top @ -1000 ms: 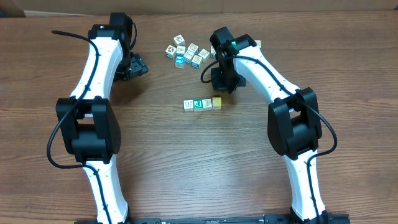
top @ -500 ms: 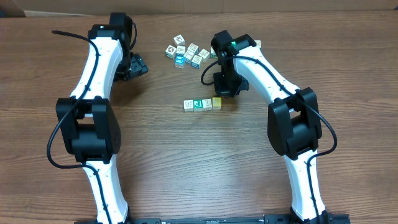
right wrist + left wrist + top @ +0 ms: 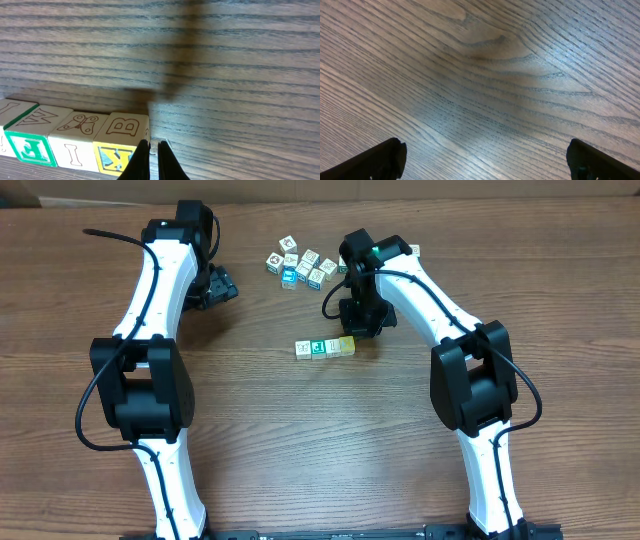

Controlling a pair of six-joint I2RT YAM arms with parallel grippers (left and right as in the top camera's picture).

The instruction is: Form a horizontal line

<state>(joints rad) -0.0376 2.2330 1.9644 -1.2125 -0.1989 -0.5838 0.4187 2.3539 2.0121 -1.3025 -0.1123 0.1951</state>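
The horizontal line (image 3: 324, 347) is a short row of four small cubes at the table's middle, with white, green, white and yellow faces. In the right wrist view the row runs along the lower left, from the white cube cut off at the left edge to the yellow cube (image 3: 120, 140) marked B on top. My right gripper (image 3: 154, 150) is shut with nothing between its fingers. Its tips rest at the yellow cube's right side, low over the table (image 3: 356, 333). My left gripper (image 3: 222, 285) hangs wide open over bare wood (image 3: 482, 160), far left of the row.
A loose cluster of several similar cubes (image 3: 300, 264) lies at the back, behind the row and left of the right arm. One more cube (image 3: 413, 251) peeks out behind the right arm. A black cable (image 3: 105, 234) lies at the back left.
My right gripper has slid a little toward the front, onto the row's right end. The yellow cube now sits tighter against its neighbour. The left arm has not moved.
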